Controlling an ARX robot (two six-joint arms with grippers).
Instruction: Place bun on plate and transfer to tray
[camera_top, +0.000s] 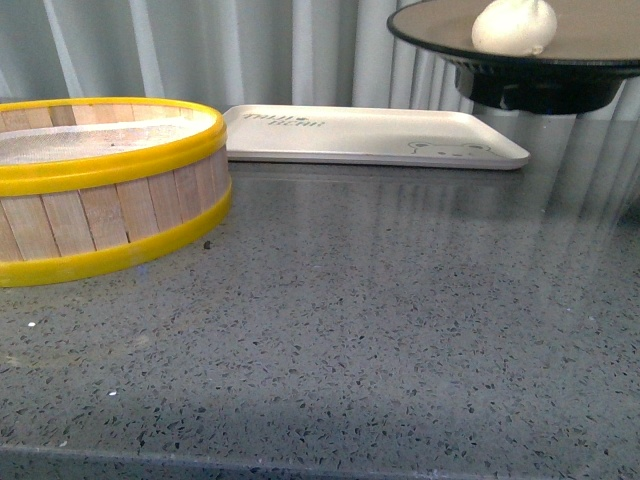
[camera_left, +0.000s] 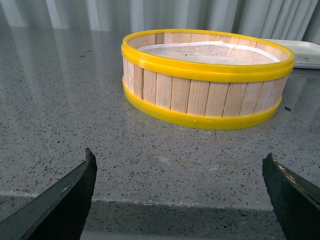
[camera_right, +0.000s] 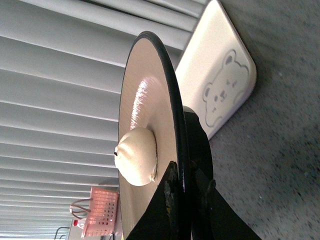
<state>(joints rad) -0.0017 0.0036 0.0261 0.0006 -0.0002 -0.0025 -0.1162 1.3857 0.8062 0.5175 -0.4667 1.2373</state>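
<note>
The tan plate (camera_top: 440, 22) with its black rim and foot hangs in the air at the top right of the front view, off the counter. The off-white bun (camera_top: 514, 27) sits on it. In the right wrist view my right gripper (camera_right: 184, 172) is shut on the plate (camera_right: 145, 100) rim, with the bun (camera_right: 136, 156) close beside the fingers. The cream tray (camera_top: 370, 135) lies flat at the back of the counter, below and left of the plate; the tray's (camera_right: 220, 85) bear-print end shows beyond the plate. My left gripper (camera_left: 177, 182) is open over bare counter, holding nothing.
A wooden steamer basket (camera_top: 105, 185) with yellow rims stands at the left, left of the tray; the steamer basket (camera_left: 207, 75) is ahead of my left gripper. Grey speckled counter (camera_top: 380, 320) fills the foreground. Pale vertical blinds close off the back.
</note>
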